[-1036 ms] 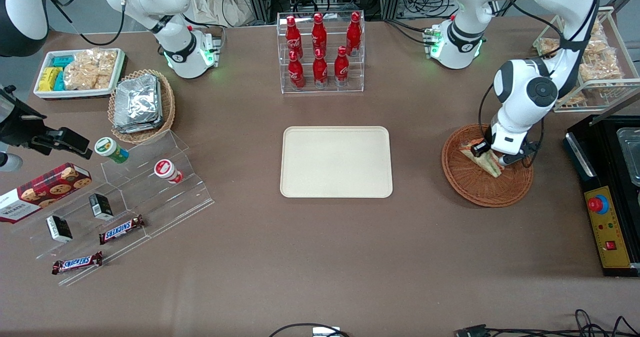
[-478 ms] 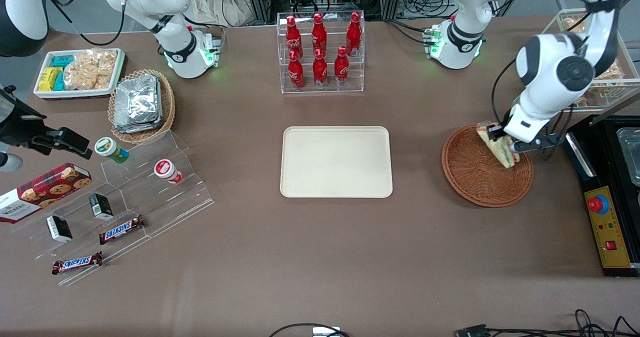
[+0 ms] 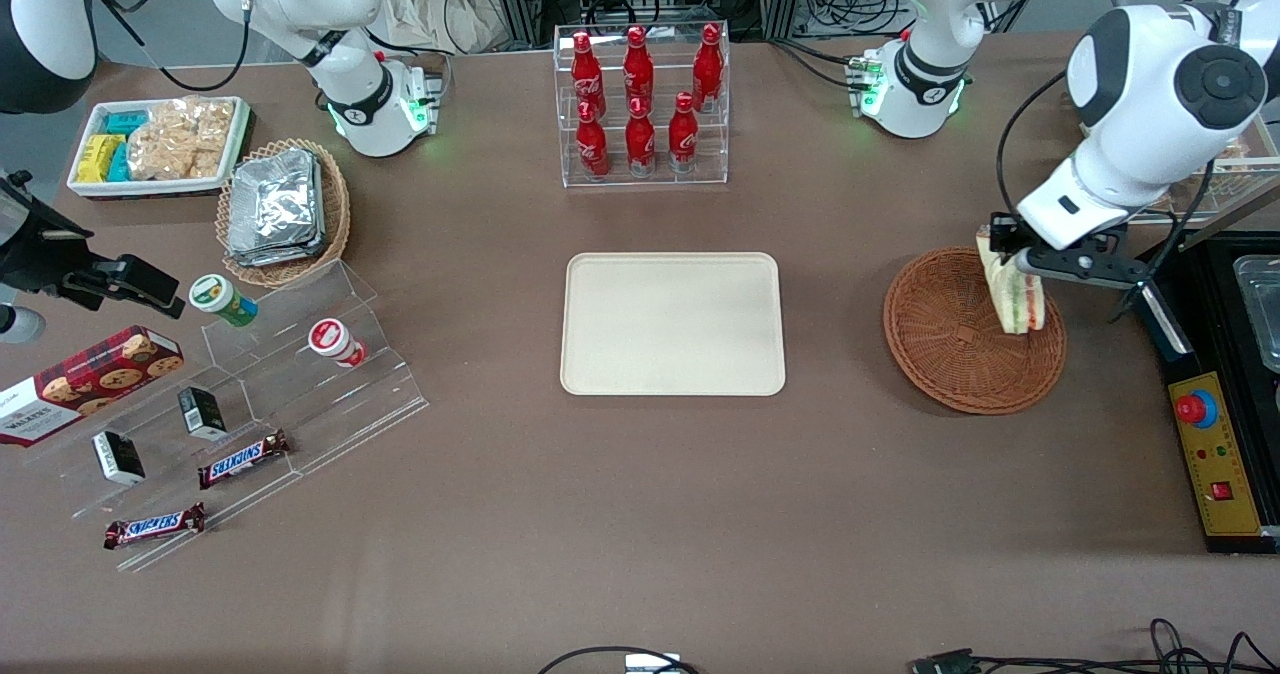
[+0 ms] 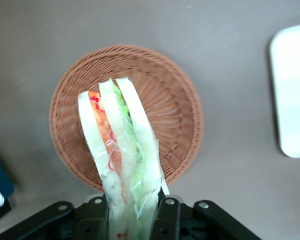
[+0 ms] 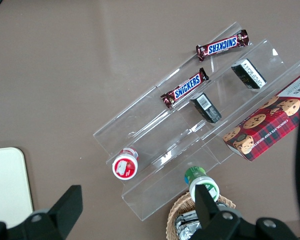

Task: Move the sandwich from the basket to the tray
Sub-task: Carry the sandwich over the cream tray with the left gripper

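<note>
The left arm's two-finger gripper [image 3: 1012,254] hangs above the working arm's end of the table, over the rim of the round, shallow, reddish-brown woven wicker basket [image 3: 950,354], and its jaws are clamped on the small triangular sandwich wedge of pale bread with orange, red and green filling [image 3: 1012,289]. The sandwich is lifted clear of the basket, held at one end with the rest of the wedge pointing down toward the wicker weave. In the left wrist view the gripper [image 4: 132,212] pinches the wrapped sandwich [image 4: 121,150] between its black fingers [image 4: 167,215], the bread slices and filling layers seen edge-on, and the basket [image 4: 175,100] lies below with nothing in it. A corner of the flat rectangular cream-beige plastic tray with rounded corners [image 4: 292,90] shows in that same view, apart from the basket. In the front view the tray [image 3: 672,324] lies bare at the middle of the table, well apart from the basket and toward the parked arm's end from it. Farther from the front camera than the tray stands a clear acrylic rack of red bottles [image 3: 640,104]. Near the basket, at the table's edge, sits a black and yellow control box with a red button [image 3: 1215,444]
</note>
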Motion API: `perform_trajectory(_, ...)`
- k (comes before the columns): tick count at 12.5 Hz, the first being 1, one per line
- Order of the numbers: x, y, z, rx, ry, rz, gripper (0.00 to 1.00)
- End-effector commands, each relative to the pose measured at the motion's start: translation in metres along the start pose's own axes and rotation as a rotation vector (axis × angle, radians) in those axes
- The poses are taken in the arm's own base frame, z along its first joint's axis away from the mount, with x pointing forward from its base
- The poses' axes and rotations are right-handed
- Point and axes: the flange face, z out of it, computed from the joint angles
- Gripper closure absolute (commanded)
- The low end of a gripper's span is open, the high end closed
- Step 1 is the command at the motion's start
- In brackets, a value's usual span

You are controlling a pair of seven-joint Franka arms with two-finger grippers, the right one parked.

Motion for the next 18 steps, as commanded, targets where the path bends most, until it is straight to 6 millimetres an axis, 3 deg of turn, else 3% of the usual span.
perform_trajectory(1,0.019,0.042,-0.017,-0.009,0.010,0.125,0.68)
perform_trajectory(5,0.028,0.103,-0.023,-0.067,0.029,0.138,0.68)
perform_trajectory(8,0.051,0.161,-0.012,-0.073,0.014,0.100,0.66)
perform_trajectory(10,0.068,0.206,0.006,-0.071,0.025,0.048,0.66)
perform_trajectory(13,0.091,0.247,0.034,-0.067,-0.005,0.055,0.66)
perform_trajectory(15,0.093,0.279,0.061,-0.063,-0.013,0.045,0.66)
perform_trajectory(18,0.094,0.294,0.101,-0.057,-0.052,0.048,0.66)
